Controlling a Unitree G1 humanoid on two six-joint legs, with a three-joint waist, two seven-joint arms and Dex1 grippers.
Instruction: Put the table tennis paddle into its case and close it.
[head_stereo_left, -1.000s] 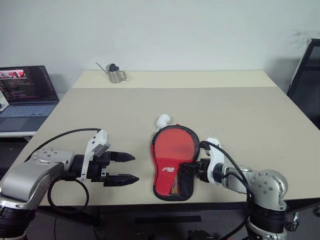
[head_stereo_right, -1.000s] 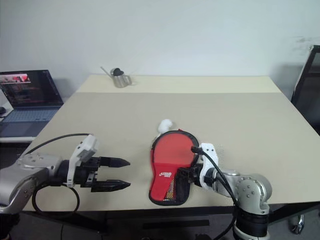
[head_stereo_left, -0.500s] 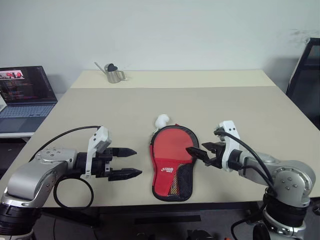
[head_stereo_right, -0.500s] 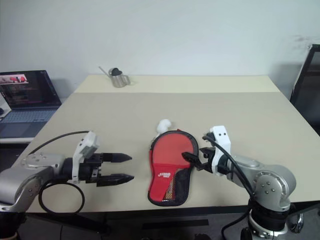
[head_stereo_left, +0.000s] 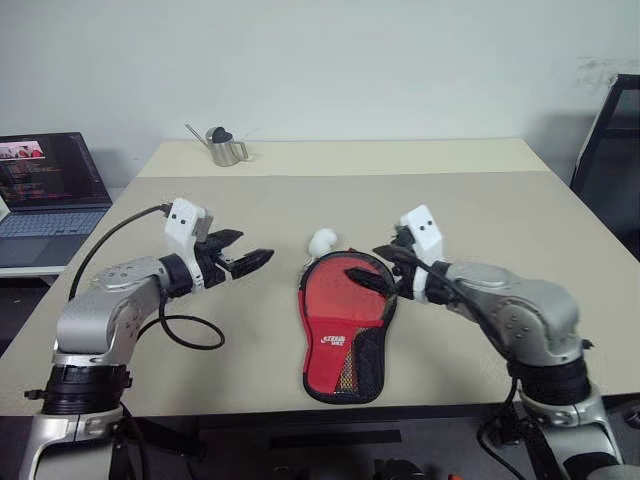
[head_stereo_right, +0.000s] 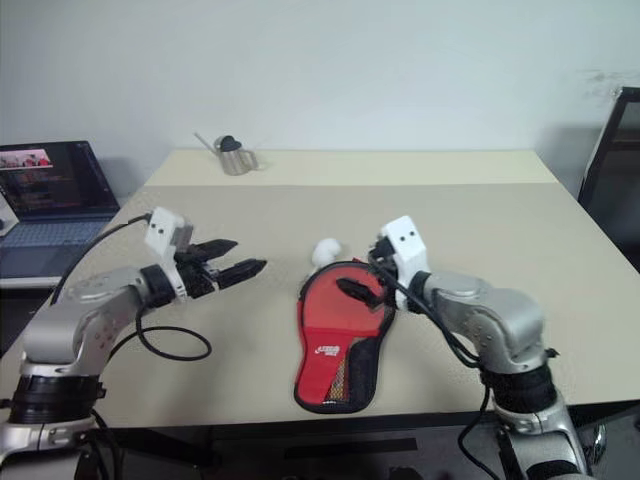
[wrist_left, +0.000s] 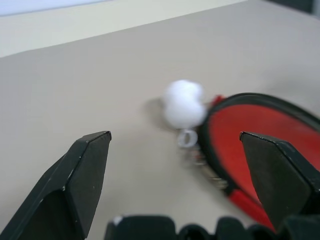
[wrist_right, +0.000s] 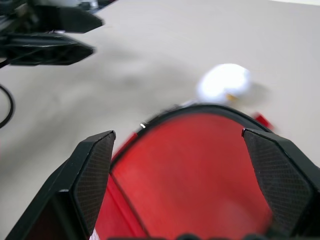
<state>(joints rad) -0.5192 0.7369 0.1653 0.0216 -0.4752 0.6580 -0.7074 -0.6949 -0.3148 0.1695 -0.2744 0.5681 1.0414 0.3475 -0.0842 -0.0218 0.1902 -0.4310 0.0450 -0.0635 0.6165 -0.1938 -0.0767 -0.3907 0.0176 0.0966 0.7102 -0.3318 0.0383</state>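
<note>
- A beige table (head_stereo_left: 480, 215) spans the scene;
- a small metal watering can (head_stereo_left: 222, 146) with a thin spout stands at its far left corner;
- an open laptop (head_stereo_left: 48, 195), screen lit, sits on a lower surface to the left;
- a dark chair frame (head_stereo_left: 608, 150) stands at the right edge.

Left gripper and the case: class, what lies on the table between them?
Bare tabletop separates the left gripper from the case, seen from the left eye view.

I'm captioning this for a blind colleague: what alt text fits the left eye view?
A red and black case lies on a beige table, a white fluffy charm at its far end. The open left gripper hovers beside it and the open right gripper above it. A metal watering can stands at the back.
</note>
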